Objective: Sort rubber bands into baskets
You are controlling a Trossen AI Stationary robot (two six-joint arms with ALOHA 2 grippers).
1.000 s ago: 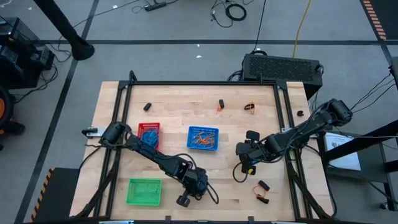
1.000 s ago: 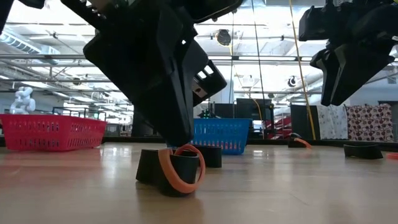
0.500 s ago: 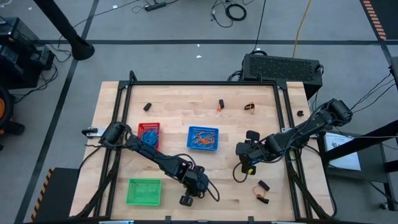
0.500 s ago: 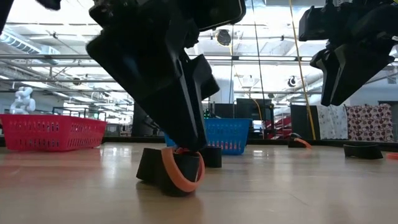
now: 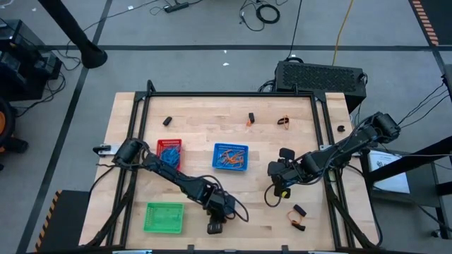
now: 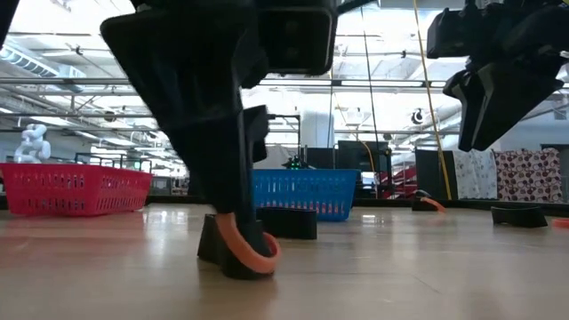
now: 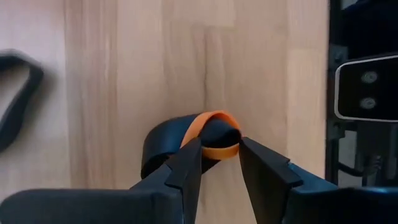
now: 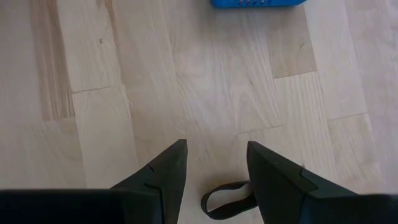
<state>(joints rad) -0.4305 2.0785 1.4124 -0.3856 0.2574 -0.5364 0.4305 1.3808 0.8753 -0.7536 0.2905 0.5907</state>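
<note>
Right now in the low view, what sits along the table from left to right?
Red basket → orange rubber band under the left tool → blue basket → right tool, raised above the table.

Three baskets on table: two side by side at centre, third toward 7 o'clock. Linked rubber bands lie at 6 o'clock under left gripper; loose bands at 4 o'clock.

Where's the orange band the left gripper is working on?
The orange band lies looped with a black band on the table's near edge, right of the green basket, between the left gripper's fingertips.
</note>
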